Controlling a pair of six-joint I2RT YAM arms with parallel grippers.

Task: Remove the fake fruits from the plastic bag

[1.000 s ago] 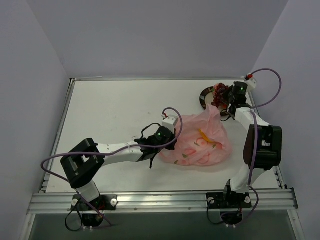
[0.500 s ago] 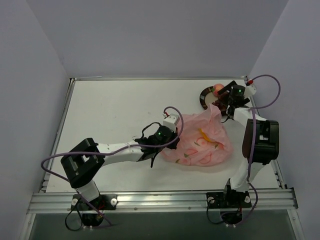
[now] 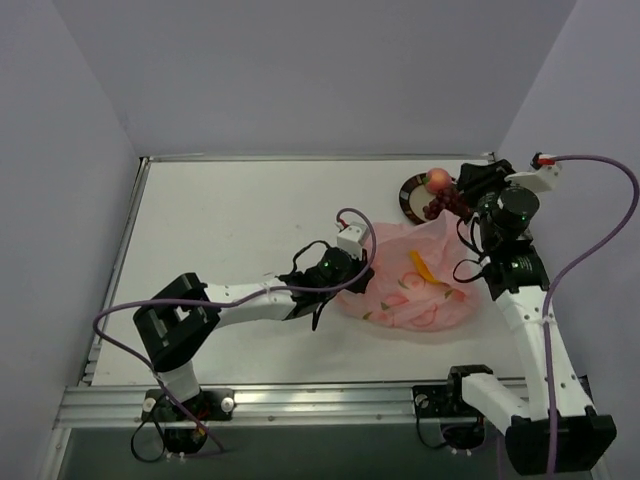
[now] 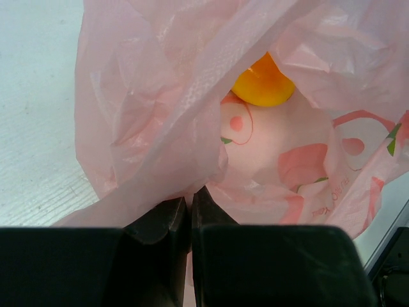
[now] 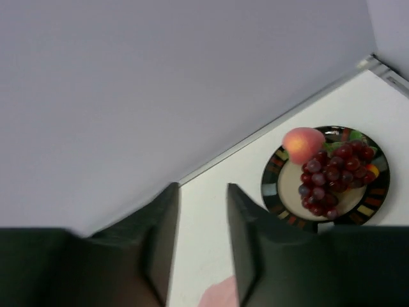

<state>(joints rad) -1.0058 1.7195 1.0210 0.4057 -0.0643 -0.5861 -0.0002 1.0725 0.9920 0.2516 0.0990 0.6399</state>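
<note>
Seen from above, a pink plastic bag [image 3: 420, 310] lies on the table [image 3: 230, 220], toward the right. The left gripper [image 4: 190, 211] is closed on the bag's left edge, pinching the thin film. Inside, a yellow-orange fruit [image 4: 263, 86] shows through the mouth, slanting from far-left to near-right. The right gripper [image 5: 201, 195] hovers beyond the bag's far edge, jaws parted and empty. It is the farther gripper, and that fruit lies nearer and to its left. A plate [image 5: 271, 182] at the far right holds a peach [image 5: 303, 144] and grapes [image 5: 332, 176], which touch each other.
</note>
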